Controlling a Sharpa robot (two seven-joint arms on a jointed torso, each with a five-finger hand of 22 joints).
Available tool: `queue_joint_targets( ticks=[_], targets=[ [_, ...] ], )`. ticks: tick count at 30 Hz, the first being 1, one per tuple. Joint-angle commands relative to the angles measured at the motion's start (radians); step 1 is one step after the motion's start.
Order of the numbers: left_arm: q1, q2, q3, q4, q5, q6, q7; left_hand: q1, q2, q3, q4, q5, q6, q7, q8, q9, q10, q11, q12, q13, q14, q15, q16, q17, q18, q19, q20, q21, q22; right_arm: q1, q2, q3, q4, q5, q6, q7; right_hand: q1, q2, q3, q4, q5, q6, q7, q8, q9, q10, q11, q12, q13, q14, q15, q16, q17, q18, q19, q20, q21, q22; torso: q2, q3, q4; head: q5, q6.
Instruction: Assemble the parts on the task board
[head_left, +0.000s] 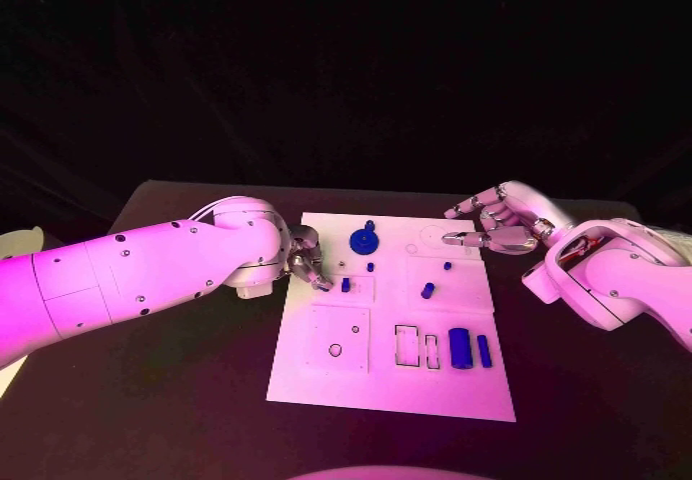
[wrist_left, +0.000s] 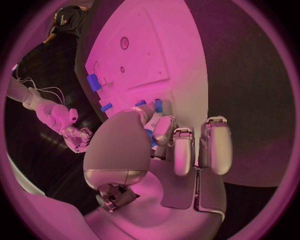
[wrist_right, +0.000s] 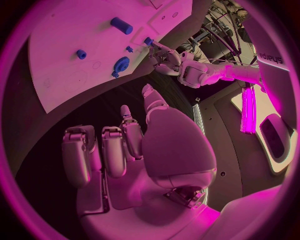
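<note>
While half-hidden, left hand (head_left: 306, 262) by peg (head_left: 345, 284).

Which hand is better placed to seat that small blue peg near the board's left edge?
Left, probably. The left hand has its fingertips right at the small blue peg on the task board, seemingly touching it. The right hand hovers by the far right corner, holding nothing.

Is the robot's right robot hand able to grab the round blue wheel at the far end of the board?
Probably yes. The right robot hand hovers open over the far right corner of the task board, and bare board lies between it and the blue wheel. The left robot hand sits nearer the wheel, though.
</note>
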Motion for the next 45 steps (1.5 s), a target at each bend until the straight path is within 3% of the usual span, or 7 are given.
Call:
queue_joint_targets(
  ticks=[1, 7, 16, 45],
  targets=[
    [-0.004, 0.009, -0.004, -0.004, -0.003, 0.042, -0.009, 0.009, -0.003, 0.089, -0.080, 0.004, 0.009, -0.014, 0.004, 0.001, 0.005, -0.001, 0.004, 0.002, 0.103, -0.006, 0.003, 0.263, 0.000, 0.026, -0.004, 0.005, 0.107, -0.001, 0.001, 0.000, 0.002, -0.004, 0.013, 0.003, -0.007, 0.003, -0.006, -0.002, 0.004, 0.000, -0.003, 0.004, 0.002, -0.006, 0.003, -0.003, 0.100, 0.078, 0.001, -0.005, 0.147, 0.005, 0.061, 0.000, -0.007, 0.183, 0.000, 0.0002, 0.0002, 0.001, -0.002],
    [-0.004, 0.030, -0.004, -0.025, 0.007, 0.063, -0.019, -0.026, 0.000, 0.096, -0.066, 0.004, 0.020, -0.014, 0.008, 0.001, 0.011, 0.000, 0.010, 0.008, 0.103, -0.005, 0.003, 0.263, 0.000, 0.025, -0.003, 0.004, 0.107, -0.001, 0.001, 0.000, 0.004, -0.004, 0.015, 0.003, -0.007, 0.004, -0.008, -0.001, 0.004, 0.000, -0.003, 0.004, 0.002, -0.007, 0.003, -0.005, 0.099, 0.077, 0.001, -0.007, 0.145, 0.006, 0.060, 0.000, -0.008, 0.182, 0.001, 0.0007, -0.0014, 0.002, -0.003],
    [-0.007, 0.048, -0.008, -0.047, 0.014, 0.091, -0.027, -0.089, -0.019, 0.071, -0.042, 0.004, 0.038, -0.022, 0.014, -0.001, 0.024, -0.005, 0.033, 0.032, 0.103, -0.009, 0.003, 0.263, -0.001, 0.029, -0.003, 0.008, 0.114, -0.001, -0.001, 0.000, 0.007, -0.004, 0.017, 0.003, -0.007, 0.004, -0.008, -0.001, 0.004, 0.000, -0.003, 0.004, 0.002, -0.007, 0.003, -0.005, 0.099, 0.077, 0.001, -0.007, 0.145, 0.006, 0.060, 0.000, -0.008, 0.182, 0.000, 0.0007, -0.0004, 0.000, -0.006],
    [-0.008, 0.058, -0.009, -0.065, 0.014, 0.089, -0.030, -0.216, -0.017, 0.049, -0.013, 0.015, 0.081, -0.035, 0.014, -0.022, 0.055, -0.015, 0.079, 0.086, 0.103, -0.017, 0.003, 0.263, -0.007, 0.042, -0.010, 0.024, 0.139, -0.001, -0.004, 0.000, 0.009, -0.004, 0.018, 0.002, -0.007, 0.004, -0.009, -0.001, 0.005, 0.000, -0.003, 0.004, 0.002, -0.007, 0.003, -0.005, 0.099, 0.077, 0.001, -0.007, 0.145, 0.006, 0.060, 0.000, -0.008, 0.182, -0.001, 0.0001, 0.0003, -0.001, -0.009]
  ],
)
